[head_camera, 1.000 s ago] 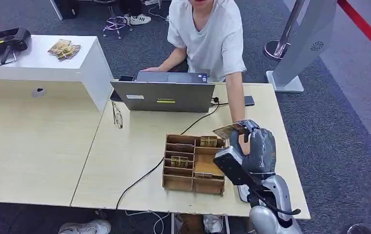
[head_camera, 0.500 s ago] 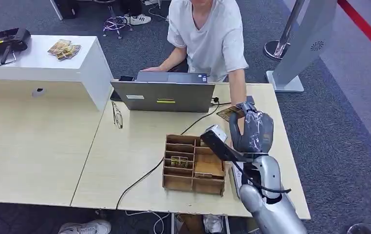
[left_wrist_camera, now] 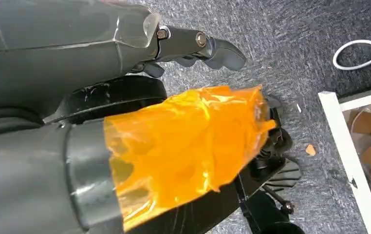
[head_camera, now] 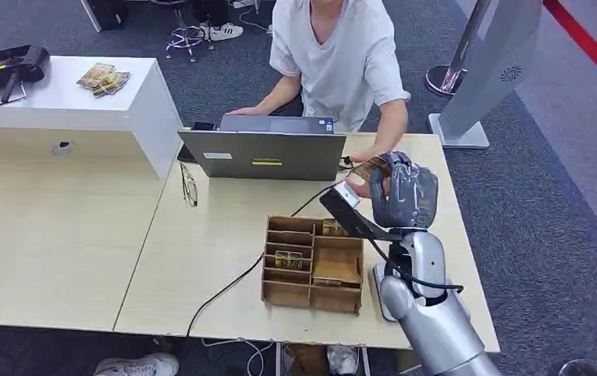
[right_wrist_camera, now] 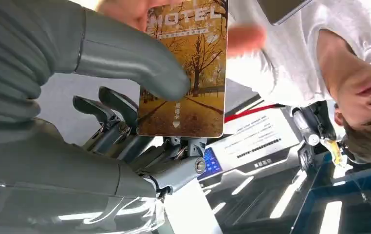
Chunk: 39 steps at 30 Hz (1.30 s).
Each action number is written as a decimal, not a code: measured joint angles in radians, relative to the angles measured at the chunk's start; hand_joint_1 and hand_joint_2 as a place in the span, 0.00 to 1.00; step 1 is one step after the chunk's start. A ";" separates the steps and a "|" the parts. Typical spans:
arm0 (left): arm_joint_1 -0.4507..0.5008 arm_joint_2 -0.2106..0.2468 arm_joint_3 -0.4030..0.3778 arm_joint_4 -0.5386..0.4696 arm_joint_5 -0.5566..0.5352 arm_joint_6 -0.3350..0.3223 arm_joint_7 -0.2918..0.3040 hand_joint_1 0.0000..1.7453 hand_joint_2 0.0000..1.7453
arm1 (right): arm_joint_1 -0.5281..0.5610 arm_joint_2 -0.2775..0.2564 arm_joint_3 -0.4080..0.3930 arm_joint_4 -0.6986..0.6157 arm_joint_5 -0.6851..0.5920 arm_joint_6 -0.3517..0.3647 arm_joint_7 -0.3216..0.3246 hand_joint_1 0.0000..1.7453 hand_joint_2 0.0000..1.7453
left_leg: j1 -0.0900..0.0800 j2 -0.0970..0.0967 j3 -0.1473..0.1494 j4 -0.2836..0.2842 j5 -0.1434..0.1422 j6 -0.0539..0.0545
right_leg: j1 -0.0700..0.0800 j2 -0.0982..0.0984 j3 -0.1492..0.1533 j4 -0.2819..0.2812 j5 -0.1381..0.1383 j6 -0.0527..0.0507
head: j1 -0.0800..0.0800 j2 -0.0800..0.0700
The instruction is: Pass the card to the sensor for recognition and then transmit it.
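**Golden card at the handover**

Golden hotel card [right_wrist_camera: 183,68] sits pinched between your right hand's [head_camera: 405,196] thumb and fingers [right_wrist_camera: 110,105], above the worktop's [head_camera: 201,235] far right corner, touching the person's hand [head_camera: 366,174]. Hold steady; loosen only once they grip. The left hand's [left_wrist_camera: 125,97] fingers: open.

Your R arm [head_camera: 425,309] reaches fwd over the desk; R hand [head_camera: 402,194] raised, thumb [right_wrist_camera: 125,58] & fingers pinching the card [right_wrist_camera: 186,68].

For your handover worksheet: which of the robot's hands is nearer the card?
Right. The right hand holds the card, thumb pressed on its face. The left hand hangs over the carpet, apart from it.
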State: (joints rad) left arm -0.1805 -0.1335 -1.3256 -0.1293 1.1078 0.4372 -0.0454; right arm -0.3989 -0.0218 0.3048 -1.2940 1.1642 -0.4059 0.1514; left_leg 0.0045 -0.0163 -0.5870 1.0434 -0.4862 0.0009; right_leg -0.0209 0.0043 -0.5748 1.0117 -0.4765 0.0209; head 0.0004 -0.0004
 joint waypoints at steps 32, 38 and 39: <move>-0.003 0.001 -0.014 0.000 0.037 0.008 -0.002 0.00 0.00 | -0.010 0.024 0.003 0.019 0.069 -0.013 -0.003 0.00 0.00 | 0.000 0.000 0.000 0.000 0.000 0.000 | 0.000 0.000 0.000 0.000 0.000 0.000 | 0.000 0.000; 0.001 0.002 -0.014 0.000 0.060 0.015 -0.021 0.00 0.00 | 0.043 0.034 0.015 -0.060 0.002 -0.033 -0.051 0.00 0.00 | 0.000 0.000 0.000 0.000 0.000 0.000 | 0.000 0.000 0.000 0.000 0.000 0.000 | 0.000 0.000; 0.002 0.002 -0.014 0.000 0.063 0.016 -0.022 0.00 0.00 | 0.052 0.035 0.019 -0.073 -0.009 -0.034 -0.056 0.00 0.00 | 0.000 0.000 0.000 0.000 0.000 0.000 | 0.000 0.000 0.000 0.000 0.000 0.000 | 0.000 0.000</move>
State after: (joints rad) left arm -0.1788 -0.1312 -1.3397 -0.1293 1.1711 0.4536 -0.0671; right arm -0.3468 0.0134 0.3235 -1.3669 1.1550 -0.4402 0.0953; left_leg 0.0045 -0.0163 -0.5871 1.0433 -0.4862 0.0009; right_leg -0.0209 0.0043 -0.5750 1.0116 -0.4766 0.0209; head 0.0004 -0.0004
